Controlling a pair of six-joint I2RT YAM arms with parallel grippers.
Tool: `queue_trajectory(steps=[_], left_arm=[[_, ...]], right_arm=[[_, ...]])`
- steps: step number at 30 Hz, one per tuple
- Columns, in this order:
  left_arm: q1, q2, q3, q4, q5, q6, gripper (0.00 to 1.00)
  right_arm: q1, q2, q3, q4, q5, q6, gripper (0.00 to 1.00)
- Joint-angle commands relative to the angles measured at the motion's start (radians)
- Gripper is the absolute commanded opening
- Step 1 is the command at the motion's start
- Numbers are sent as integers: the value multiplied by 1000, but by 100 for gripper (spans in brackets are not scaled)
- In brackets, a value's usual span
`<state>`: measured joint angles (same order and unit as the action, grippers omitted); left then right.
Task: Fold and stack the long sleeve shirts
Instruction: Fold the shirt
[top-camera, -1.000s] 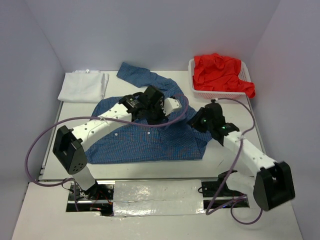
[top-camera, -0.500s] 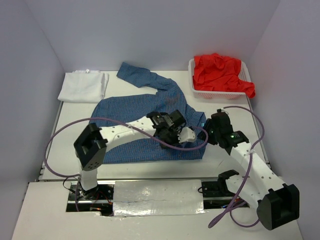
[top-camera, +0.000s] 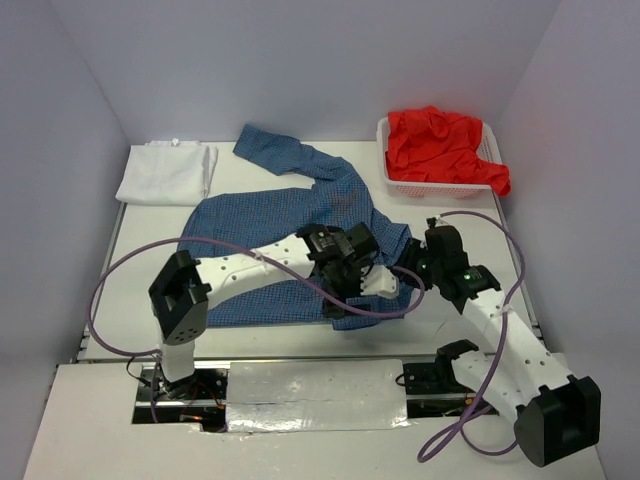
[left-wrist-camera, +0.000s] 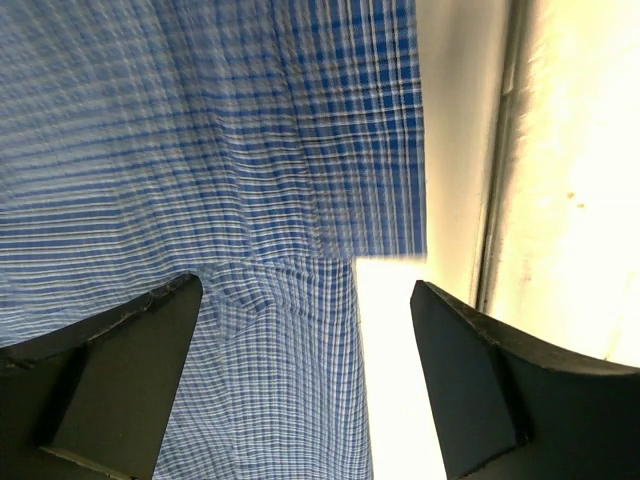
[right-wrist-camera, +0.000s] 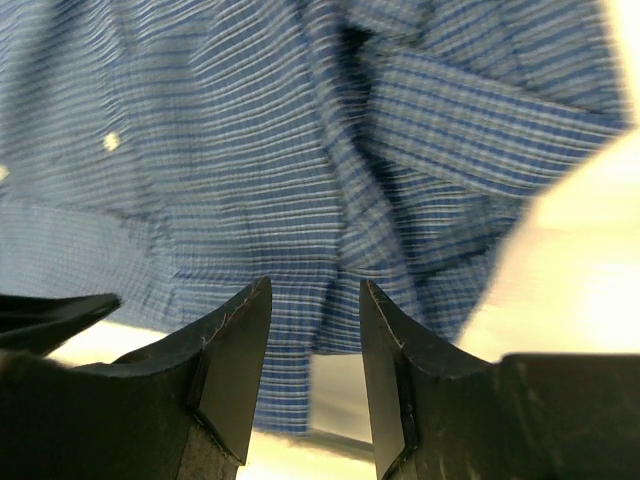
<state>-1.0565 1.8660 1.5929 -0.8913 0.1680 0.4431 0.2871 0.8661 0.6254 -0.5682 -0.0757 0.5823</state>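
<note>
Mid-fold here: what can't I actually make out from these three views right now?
- Top view: the blue shirt's near right corner is hidden under the left gripper and right gripper.
- Right wrist view: blurred, so it is unclear whether the right gripper touches cloth.
- Left wrist view: the blue shirt is cut off by the frame edges; collar unseen.
- Top view: the red shirt is bunched in the basket and the white shirt is folded; their sleeves are hidden.

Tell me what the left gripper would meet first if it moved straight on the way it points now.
Most likely the blue checked shirt, close to its edge: the left gripper points down at it with jaws open. Bare table lies just beside.
</note>
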Motion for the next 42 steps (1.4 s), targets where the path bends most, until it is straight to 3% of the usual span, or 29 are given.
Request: queue_trajectory(steps=[1, 3, 6, 11, 13, 15, 18, 22, 26, 29, 31, 35, 36, 37, 40, 42], left_arm=[[38, -108, 87, -49, 105, 49, 99], [61, -129, 84, -38, 119, 48, 99], [69, -149, 1, 12, 32, 69, 99], [18, -177, -120, 72, -54, 130, 95], [-34, -205, -181, 94, -80, 192, 95], [-84, -218, -240, 136, -108, 239, 95], [-138, -226, -312, 227, -136, 269, 94], [-178, -225, -422, 399, -163, 270, 93], [-197, -186, -476, 520, -209, 258, 87], [-201, -154, -484, 589, -245, 232, 79], [-206, -130, -481, 606, -268, 212, 68], [-208, -122, -473, 594, -259, 195, 43], [-209, -123, -473, 588, -257, 195, 31], [-209, -120, -470, 580, -251, 197, 26], [-208, -123, -459, 545, -242, 201, 2], [-208, -133, -453, 528, -237, 201, 0]], right_arm=[[-6, 30, -38, 92, -156, -19, 48], [-3, 39, -65, 113, -228, -10, 47], [-5, 2, -93, 82, -256, 7, 48], [0, -58, -191, 94, -320, 92, 49], [6, -78, -226, 117, -358, 120, 52], [12, -90, -272, 134, -390, 151, 63], [21, -108, -311, 157, -398, 163, 67], [21, -122, -360, 239, -410, 204, 67], [23, -93, -382, 289, -432, 223, 60], [24, -58, -382, 292, -450, 205, 55], [23, -58, -375, 277, -452, 189, 52], [23, -59, -362, 257, -461, 173, 24], [23, -61, -354, 231, -457, 166, 20], [23, -62, -342, 217, -454, 151, 15], [24, -87, -314, 153, -435, 123, 8], [24, -98, -303, 117, -438, 96, 3]])
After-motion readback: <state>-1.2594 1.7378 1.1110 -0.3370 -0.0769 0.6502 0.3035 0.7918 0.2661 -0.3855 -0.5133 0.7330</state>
